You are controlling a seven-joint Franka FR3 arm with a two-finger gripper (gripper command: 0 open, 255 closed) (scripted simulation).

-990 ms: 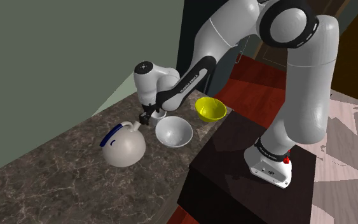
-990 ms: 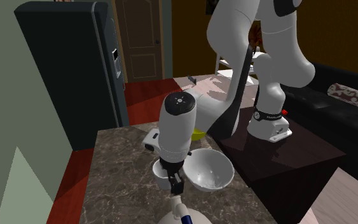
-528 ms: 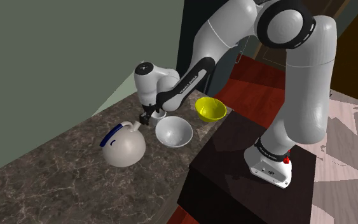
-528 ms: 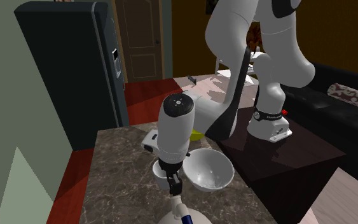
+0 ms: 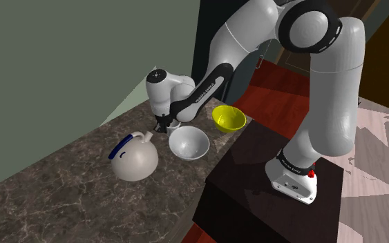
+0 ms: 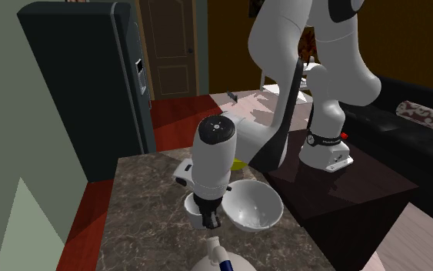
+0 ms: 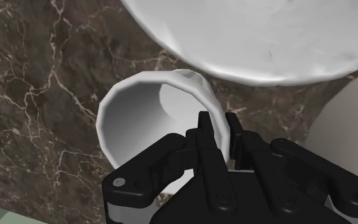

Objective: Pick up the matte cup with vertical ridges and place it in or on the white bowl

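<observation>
Pincer [image 7: 217,124] lower than second ago, now pinching wall of white ridged cup [image 7: 147,121]. Smooth round white bowl [image 7: 254,38] just beside, on dark veined stone-look surface [image 7: 37,83].

Count: one white bowl [image 5: 188,143], one yellow bowl [image 5: 228,118], so two bowls. One cup [image 7: 133,118]. One teapot [image 5: 135,159].

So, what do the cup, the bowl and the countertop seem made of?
The cup looks plain white and matte, with a faceted wall: ceramic or plastic, I cannot tell. The bowl is smooth white, equally open. The countertop looks like dark marble with pale veins.
</observation>
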